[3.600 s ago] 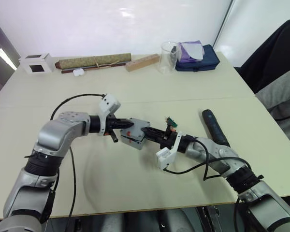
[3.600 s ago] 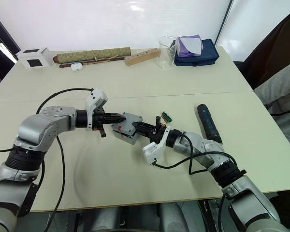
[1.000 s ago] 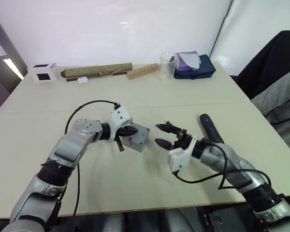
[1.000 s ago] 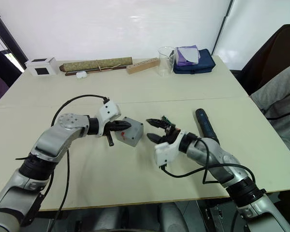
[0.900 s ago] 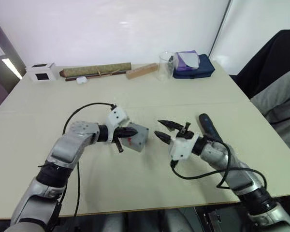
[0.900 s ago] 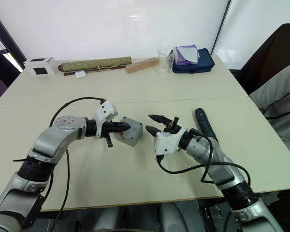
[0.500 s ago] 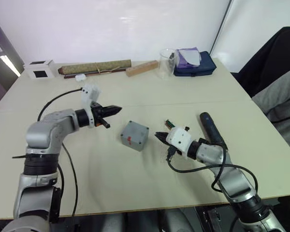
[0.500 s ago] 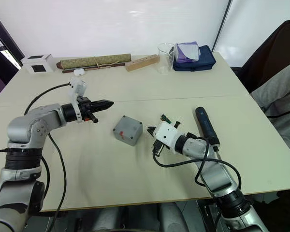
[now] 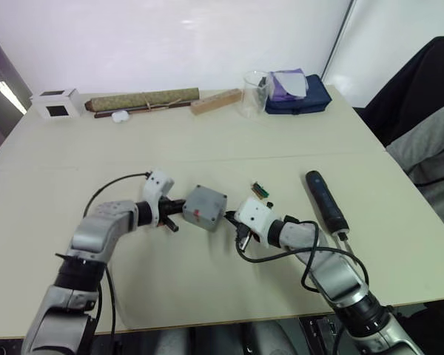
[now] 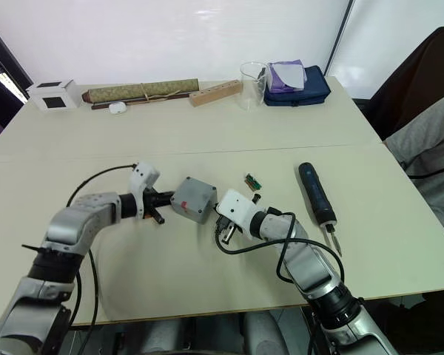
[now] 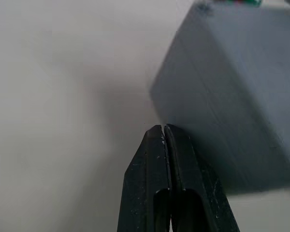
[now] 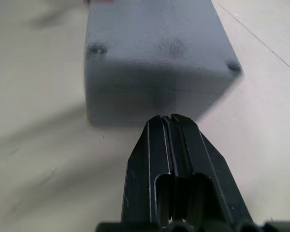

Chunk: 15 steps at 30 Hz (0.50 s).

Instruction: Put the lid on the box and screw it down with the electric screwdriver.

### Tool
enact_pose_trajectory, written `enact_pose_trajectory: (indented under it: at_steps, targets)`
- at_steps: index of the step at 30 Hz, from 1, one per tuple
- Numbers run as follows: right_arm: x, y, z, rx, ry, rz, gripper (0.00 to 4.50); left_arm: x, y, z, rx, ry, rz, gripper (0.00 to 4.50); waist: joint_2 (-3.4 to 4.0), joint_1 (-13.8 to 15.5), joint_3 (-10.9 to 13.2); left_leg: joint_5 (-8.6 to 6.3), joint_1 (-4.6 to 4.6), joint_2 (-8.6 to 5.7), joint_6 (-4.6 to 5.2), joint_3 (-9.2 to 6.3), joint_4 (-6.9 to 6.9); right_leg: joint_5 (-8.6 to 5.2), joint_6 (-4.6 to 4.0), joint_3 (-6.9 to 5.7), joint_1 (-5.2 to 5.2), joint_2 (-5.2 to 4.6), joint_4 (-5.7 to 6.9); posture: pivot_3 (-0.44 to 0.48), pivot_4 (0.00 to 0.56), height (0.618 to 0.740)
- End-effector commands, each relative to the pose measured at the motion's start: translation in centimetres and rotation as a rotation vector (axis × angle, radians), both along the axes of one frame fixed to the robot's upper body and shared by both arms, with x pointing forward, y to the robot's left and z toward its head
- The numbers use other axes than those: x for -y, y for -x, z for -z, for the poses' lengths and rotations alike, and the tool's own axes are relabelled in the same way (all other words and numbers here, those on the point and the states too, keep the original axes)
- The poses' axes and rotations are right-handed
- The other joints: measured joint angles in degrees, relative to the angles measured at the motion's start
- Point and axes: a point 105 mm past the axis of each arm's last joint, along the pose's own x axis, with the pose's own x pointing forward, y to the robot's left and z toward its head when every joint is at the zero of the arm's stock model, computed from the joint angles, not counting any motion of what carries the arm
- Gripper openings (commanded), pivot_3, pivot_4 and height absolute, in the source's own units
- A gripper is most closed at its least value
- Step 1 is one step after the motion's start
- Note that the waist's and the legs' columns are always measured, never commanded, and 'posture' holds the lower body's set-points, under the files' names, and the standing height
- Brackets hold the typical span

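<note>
Box [image 9: 205, 208], lid on, sits squeezed between both closed grippers: left gripper [image 9: 179, 208] and right gripper [image 9: 231, 216] at opposite sides. Screwdriver [image 9: 325, 201] lies beyond the right arm, lengthwise.

Grey box [image 9: 205, 207] with a red mark, black electric screwdriver [image 9: 325, 200], beige table [image 9: 207, 281].

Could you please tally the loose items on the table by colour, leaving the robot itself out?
Grey: 1, the box
Black: 1, the electric screwdriver
White: 2, cube, small case
Olive-brown: 1, rolled bundle
Wood: 1, block
Clear: 1, beaker
Navy: 1, pouch
Green: 1, small circuit board
Purple: 1, packet
Total: 10
</note>
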Motion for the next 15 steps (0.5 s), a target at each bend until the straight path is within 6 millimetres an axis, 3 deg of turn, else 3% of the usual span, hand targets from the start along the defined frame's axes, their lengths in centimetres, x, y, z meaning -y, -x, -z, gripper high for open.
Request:
enact_pose_trajectory:
  at_steps: [1, 8, 15]
  targets:
    - [-1.4, 0.3, -1.7, 0.050, -0.054, -0.051, 0.05, 1.8, 1.4, -1.8, 0.028, 0.051, 0.085, 0.00, 0.01, 0.1, 0.0, 0.00, -0.03, 0.00, -0.01, -0.02, 0.00, 0.00, 0.00, -0.02, -0.01, -0.01, 0.00, 0.000, 0.150, 0.740]
    - [-1.5, 2.2, -1.0, -0.023, -0.063, -0.130, 0.05, 1.9, 3.9, -2.1, -0.001, 0.040, 0.086, 0.00, 0.01, 0.0, 0.0, 0.00, -0.07, -0.01, -0.01, -0.01, -0.03, 0.00, 0.01, -0.02, -0.02, -0.04, -0.06, 0.000, 0.150, 0.740]
    - [-1.2, 2.8, -1.1, -0.048, -0.086, -0.131, 0.05, 1.9, 5.2, -1.8, -0.037, 0.032, 0.079, 0.00, 0.01, 0.0, 0.0, 0.00, -0.07, -0.01, -0.01, -0.01, -0.03, -0.01, -0.01, -0.02, -0.04, -0.02, -0.05, 0.000, 0.150, 0.740]
